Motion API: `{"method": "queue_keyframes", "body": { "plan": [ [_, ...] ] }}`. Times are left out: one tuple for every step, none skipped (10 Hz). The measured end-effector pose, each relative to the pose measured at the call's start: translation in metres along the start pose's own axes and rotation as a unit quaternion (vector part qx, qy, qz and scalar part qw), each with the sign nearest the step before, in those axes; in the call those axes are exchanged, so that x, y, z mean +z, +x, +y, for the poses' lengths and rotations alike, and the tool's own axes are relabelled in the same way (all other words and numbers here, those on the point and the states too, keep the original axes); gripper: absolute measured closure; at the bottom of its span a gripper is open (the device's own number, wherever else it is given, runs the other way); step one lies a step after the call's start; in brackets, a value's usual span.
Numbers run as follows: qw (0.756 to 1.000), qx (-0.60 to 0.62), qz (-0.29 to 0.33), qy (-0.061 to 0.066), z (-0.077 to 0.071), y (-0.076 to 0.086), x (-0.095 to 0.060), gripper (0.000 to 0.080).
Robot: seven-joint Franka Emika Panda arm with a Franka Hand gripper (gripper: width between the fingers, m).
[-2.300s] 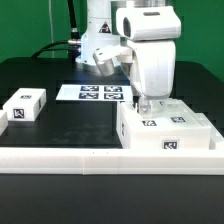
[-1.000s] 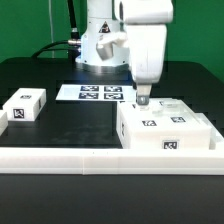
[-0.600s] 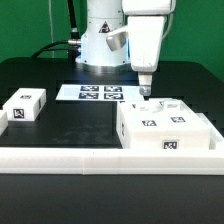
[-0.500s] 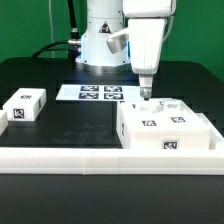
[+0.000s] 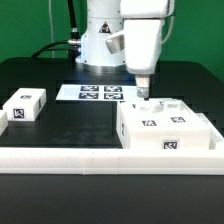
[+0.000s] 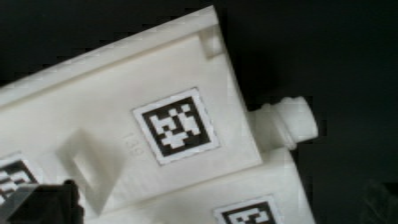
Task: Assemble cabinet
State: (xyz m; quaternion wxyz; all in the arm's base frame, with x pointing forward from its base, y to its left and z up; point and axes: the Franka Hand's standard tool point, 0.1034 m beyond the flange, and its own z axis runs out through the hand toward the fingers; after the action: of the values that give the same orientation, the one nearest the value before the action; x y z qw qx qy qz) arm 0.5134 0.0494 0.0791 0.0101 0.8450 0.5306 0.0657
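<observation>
The cabinet (image 5: pixel 166 126), a large white box with black-and-white tags, stands on the black table at the exterior view's right. My gripper (image 5: pixel 141 94) hangs just above its far left corner, pointing down, clear of it and holding nothing. In the wrist view the cabinet's tagged top (image 6: pixel 143 110) fills the left and lower middle, with a short round peg (image 6: pixel 288 120) sticking out of its side. One dark finger (image 6: pixel 39 200) shows at the picture's edge, far from the middle, so the jaws stand open.
A small white tagged block (image 5: pixel 25 106) lies at the exterior view's left. The marker board (image 5: pixel 95 93) lies flat behind the middle, before the robot base (image 5: pixel 100 45). A long white rail (image 5: pixel 90 158) runs along the table's front.
My gripper has risen from the cabinet's top, where it sat low 2.3 s ago, to a little above it. The cabinet and block have not moved.
</observation>
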Motion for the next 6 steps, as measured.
{"method": "queue_keyframes", "body": {
  "plan": [
    [0.999,0.045,0.000,0.000,-0.0078,-0.0049,0.0019,0.0002],
    [0.994,0.110,0.006,-0.005,-0.0107,-0.0032,0.0027,0.0002],
    [0.987,0.163,0.010,-0.006,-0.0152,-0.0018,0.0044,0.0002],
    [0.980,0.199,0.010,-0.002,-0.0176,-0.0035,0.0061,0.0002],
    [0.973,0.229,0.012,0.000,-0.0171,-0.0026,0.0057,0.0002],
    [0.966,0.258,0.013,0.002,-0.0175,-0.0022,0.0058,0.0002]
  ]
}}
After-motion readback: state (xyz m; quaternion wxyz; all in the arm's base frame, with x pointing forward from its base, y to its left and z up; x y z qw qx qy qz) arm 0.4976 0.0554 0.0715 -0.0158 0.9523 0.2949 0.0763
